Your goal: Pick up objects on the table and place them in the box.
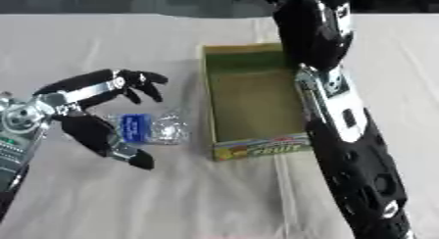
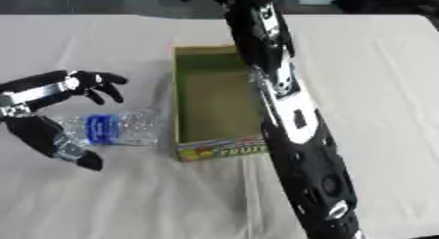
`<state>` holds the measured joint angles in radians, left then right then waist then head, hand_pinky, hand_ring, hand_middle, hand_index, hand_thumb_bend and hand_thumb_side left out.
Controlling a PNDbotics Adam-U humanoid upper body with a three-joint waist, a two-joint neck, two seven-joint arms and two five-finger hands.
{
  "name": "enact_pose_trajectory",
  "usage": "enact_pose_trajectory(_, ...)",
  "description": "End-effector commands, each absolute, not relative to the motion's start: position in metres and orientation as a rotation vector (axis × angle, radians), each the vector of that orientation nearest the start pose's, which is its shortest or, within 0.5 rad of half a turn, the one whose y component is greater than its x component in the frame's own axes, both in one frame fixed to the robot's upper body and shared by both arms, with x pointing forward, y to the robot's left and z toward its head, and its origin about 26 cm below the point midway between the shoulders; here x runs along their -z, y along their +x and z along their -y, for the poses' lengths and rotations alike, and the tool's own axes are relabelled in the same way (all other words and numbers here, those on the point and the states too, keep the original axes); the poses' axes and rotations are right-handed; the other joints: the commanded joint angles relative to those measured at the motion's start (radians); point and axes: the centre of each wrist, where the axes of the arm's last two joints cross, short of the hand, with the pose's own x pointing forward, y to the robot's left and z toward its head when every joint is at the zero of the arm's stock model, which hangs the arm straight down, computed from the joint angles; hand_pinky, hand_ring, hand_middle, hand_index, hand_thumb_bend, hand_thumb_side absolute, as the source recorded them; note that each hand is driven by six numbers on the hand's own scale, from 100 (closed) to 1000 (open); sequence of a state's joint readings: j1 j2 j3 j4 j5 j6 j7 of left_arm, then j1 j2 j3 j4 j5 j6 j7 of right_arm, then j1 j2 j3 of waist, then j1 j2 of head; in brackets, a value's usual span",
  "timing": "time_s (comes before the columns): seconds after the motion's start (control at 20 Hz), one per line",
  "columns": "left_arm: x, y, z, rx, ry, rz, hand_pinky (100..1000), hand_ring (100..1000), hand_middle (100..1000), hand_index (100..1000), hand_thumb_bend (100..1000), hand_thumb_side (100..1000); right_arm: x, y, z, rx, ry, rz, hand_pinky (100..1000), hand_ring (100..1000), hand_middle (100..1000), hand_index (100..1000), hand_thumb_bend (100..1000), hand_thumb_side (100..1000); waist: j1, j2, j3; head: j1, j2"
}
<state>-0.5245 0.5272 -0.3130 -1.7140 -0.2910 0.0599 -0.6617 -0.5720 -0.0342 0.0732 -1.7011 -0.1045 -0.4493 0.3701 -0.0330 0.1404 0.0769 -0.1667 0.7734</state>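
Left hand (image 1: 82,113) spread wide over clear plastic bottle (image 1: 154,128) with blue label, lying on its side; fingers (image 1: 141,83) above, thumb below. Open cardboard box (image 1: 253,147) just right of bottle, on white-covered bench (image 1: 171,199). Right arm (image 1: 343,115) stretched alongside box's right wall.

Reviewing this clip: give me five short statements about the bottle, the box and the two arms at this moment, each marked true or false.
1. The bottle lies on its side on the table. True.
2. The bottle is inside the box. False: it lies on the table to the left of the box.
3. The left hand is open around the bottle, fingers above it and thumb below. True.
4. The box holds several things. False: what shows of its inside is bare.
5. The right arm reaches up past the right side of the box. True; the right hand itself runs off the top edge.
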Motion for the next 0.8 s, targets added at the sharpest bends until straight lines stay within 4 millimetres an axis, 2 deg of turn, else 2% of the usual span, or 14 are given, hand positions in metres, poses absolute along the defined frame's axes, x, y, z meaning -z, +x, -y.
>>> enact_pose_trajectory(0.05,-0.191,0.354,-0.228,1.546,0.154,1.584,772,872,719,971,824,485,-0.206,0.36,0.159,0.805,-0.642,-3.348,614,834,881,922,419,1000,0.004,-0.011,-0.002,0.008,-0.003)
enact_pose_trajectory(0.8,-0.196,0.367,-0.244,1.562,0.28,1.524,772,866,734,970,832,491,-0.206,0.36,0.159,0.824,-0.654,-3.34,615,836,883,927,420,1000,0.005,-0.003,-0.011,0.015,-0.003)
